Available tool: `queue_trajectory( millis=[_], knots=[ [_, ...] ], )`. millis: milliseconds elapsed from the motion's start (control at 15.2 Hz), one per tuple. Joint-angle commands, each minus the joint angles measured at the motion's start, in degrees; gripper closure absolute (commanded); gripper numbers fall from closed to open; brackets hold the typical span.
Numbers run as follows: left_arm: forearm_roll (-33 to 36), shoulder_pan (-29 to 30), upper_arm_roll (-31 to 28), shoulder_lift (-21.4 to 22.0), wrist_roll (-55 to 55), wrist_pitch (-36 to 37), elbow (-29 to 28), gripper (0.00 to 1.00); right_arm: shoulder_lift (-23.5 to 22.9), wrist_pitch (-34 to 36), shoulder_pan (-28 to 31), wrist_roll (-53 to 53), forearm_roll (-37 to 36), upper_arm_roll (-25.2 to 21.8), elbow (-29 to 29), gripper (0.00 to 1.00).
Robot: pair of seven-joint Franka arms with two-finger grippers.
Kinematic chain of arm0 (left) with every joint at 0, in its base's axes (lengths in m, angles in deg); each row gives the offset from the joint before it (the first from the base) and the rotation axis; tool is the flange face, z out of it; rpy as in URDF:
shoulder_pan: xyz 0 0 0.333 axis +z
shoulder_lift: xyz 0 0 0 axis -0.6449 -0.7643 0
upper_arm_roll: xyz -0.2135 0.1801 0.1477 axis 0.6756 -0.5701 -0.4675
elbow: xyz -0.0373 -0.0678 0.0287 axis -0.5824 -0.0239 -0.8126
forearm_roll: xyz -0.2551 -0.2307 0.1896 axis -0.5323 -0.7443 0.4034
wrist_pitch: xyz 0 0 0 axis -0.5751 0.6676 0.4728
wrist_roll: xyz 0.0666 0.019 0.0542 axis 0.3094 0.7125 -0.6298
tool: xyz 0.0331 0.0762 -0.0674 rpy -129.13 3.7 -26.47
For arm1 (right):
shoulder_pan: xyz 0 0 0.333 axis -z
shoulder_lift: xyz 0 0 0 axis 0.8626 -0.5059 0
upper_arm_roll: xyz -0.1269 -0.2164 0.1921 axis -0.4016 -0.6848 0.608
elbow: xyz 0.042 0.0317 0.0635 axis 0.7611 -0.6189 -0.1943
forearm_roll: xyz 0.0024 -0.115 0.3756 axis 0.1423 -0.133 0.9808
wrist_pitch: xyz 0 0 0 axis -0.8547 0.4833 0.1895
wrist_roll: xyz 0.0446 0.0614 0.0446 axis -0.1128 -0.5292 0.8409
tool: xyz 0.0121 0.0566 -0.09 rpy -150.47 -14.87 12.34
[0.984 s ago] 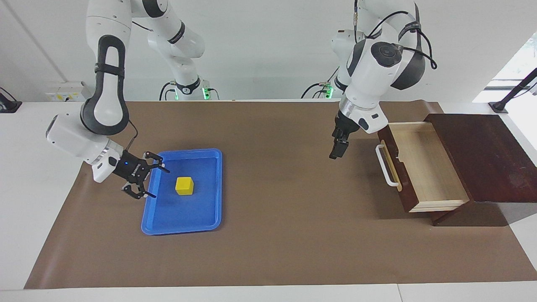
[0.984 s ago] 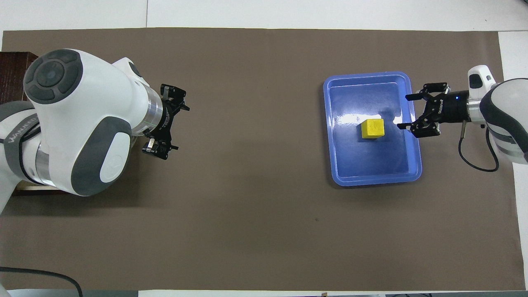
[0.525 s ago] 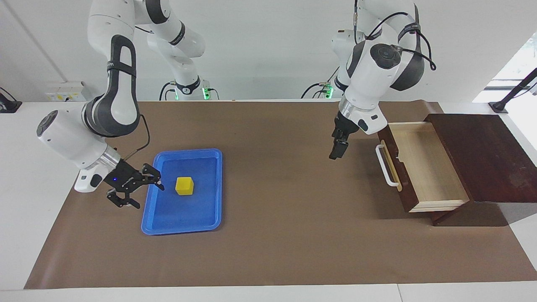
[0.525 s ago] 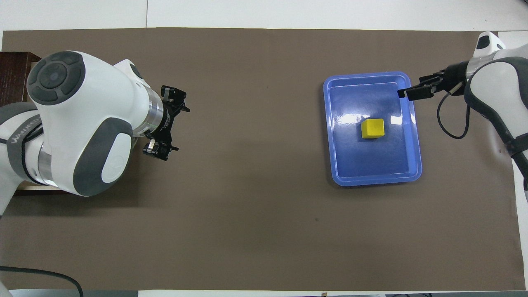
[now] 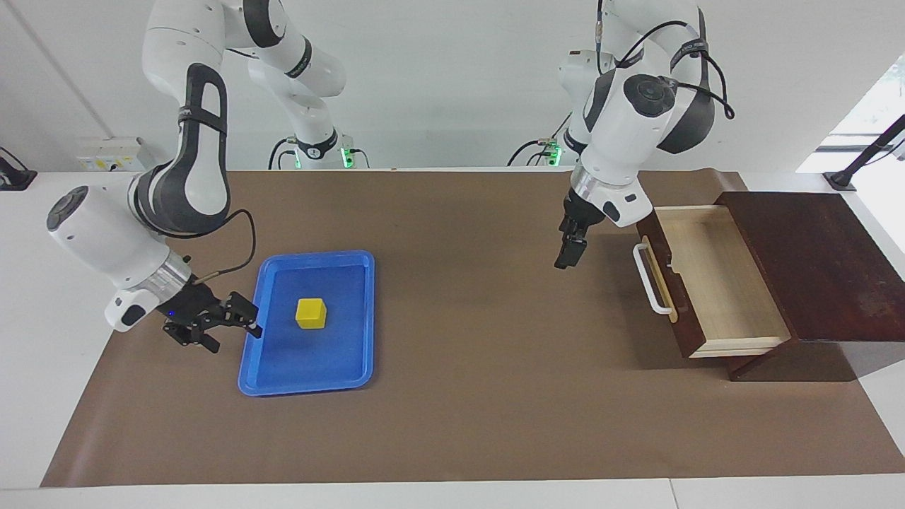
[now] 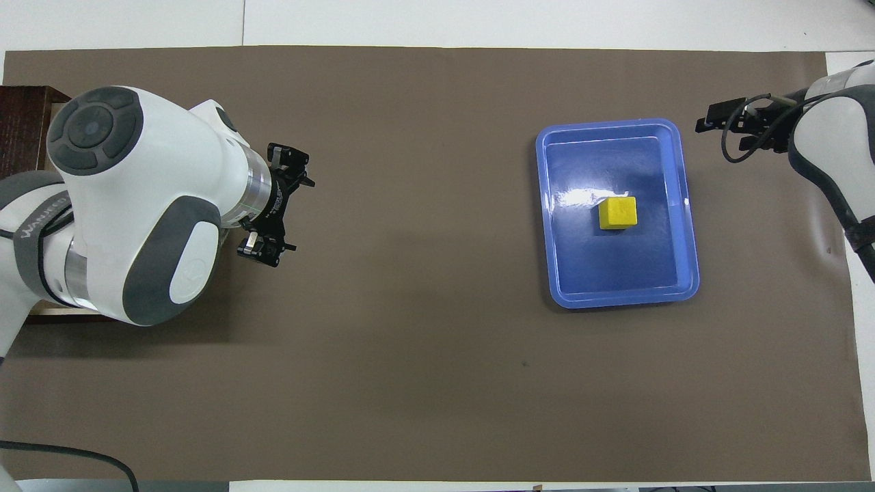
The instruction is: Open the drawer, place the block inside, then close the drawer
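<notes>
Drawer (image 5: 710, 279) pulled out of a dark wooden box (image 5: 813, 265) at the left arm's end of the table, pale interior bare, white handle (image 5: 647, 279) facing the middle. Yellow block (image 5: 311, 313) sitting alone in a blue tray (image 5: 353, 375) toward the right arm's end, on a brown mat (image 5: 481, 396). Left gripper (image 5: 569, 251) hanging over the mat near the handle, fingers spread, holding nothing; right gripper (image 5: 230, 332) low beside the tray's outer edge, fingers spread and empty, apart from the block.
</notes>
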Motion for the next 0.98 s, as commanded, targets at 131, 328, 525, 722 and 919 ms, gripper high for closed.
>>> queue_trajectory(
  millis=[131, 328, 525, 722, 919],
  knots=[
    [-0.5, -1.0, -0.4, 1.8, -0.3, -1.1, -2.5, 0.0, -2.1, 4.6, -0.1, -24.6, -2.3, -0.5, 3.3, 0.0],
    [-0.5, -1.1, -0.4, 1.8, -0.3, -1.2, -2.6, 0.0, -2.8, 11.8, -0.6, -38.8, -2.5, -0.7, 6.8, 0.0],
    [-0.5, -1.1, -0.4, 1.9, -0.3, -1.3, -2.6, 0.0, -3.0, 14.4, -1.7, -51.0, -1.1, -0.4, 7.7, 0.0],
    [-0.5, -1.1, -0.4, 1.9, -0.2, -1.2, -2.6, 0.0, -3.6, 14.6, -1.8, -61.0, 5.3, -0.5, 7.5, 0.0],
    [-0.5, -1.1, -0.4, 2.0, 0.1, -1.1, -2.9, 0.0, -5.4, 14.4, -1.9, -68.6, 9.3, -0.5, 7.3, 0.0]
  ],
)
